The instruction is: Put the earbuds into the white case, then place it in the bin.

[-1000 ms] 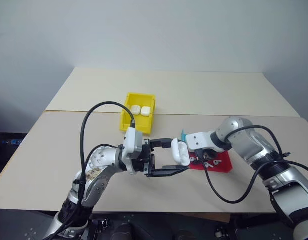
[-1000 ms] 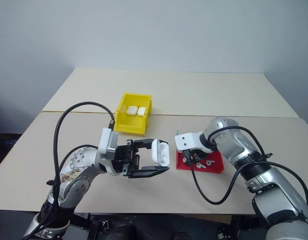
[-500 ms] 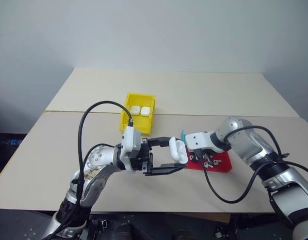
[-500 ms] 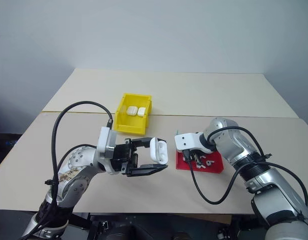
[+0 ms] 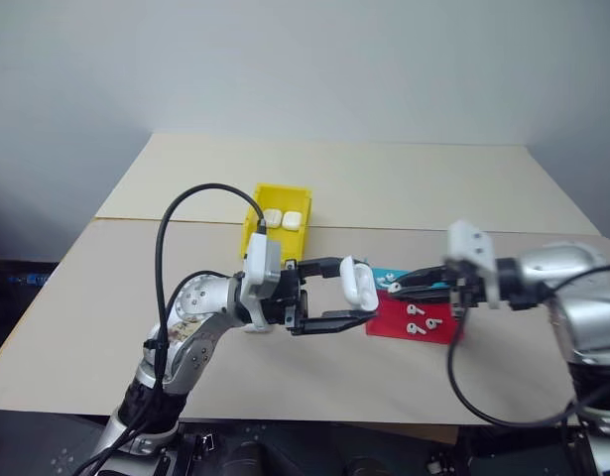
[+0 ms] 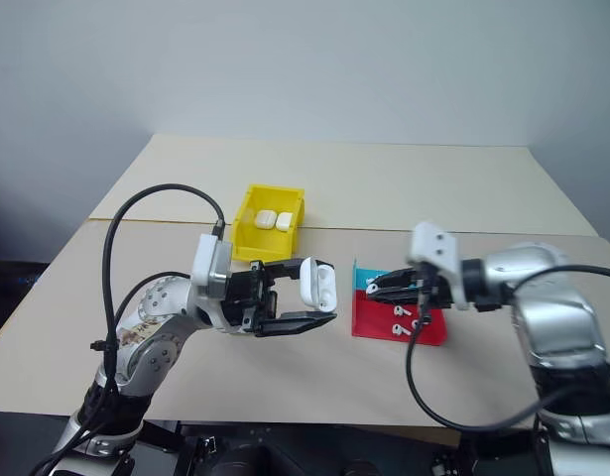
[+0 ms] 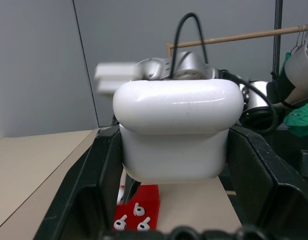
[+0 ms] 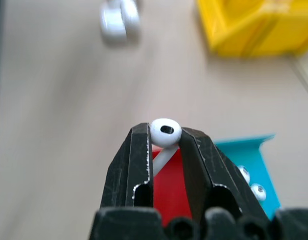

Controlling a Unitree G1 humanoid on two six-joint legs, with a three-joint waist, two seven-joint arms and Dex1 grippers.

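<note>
The pale beige tabletop (image 5: 106, 307) spans the lower half of the head views. The bright yellow rectangular plastic bin (image 5: 253, 226) sits left of centre, two white cases already inside it. The shallow red and blue tray (image 6: 369, 319) lies right of centre with five tiny glossy white earbuds (image 6: 399, 315) on it.

At frame centre the left gripper (image 6: 309, 300) is clamped on the glossy white pebble-shaped plastic case (image 6: 318, 284), held above the table; the lid looks open in the head views.

The right gripper (image 8: 164, 145), centre-right in the head views above the tray, pinches one earbud (image 8: 166, 132) by its stem, with the head poking out beyond the fingertips.

Risks, as I judge them: the thin pinch could let the earbud pivot or slip during transfer. A misaligned approach could knock the case askew in its grip.
</note>
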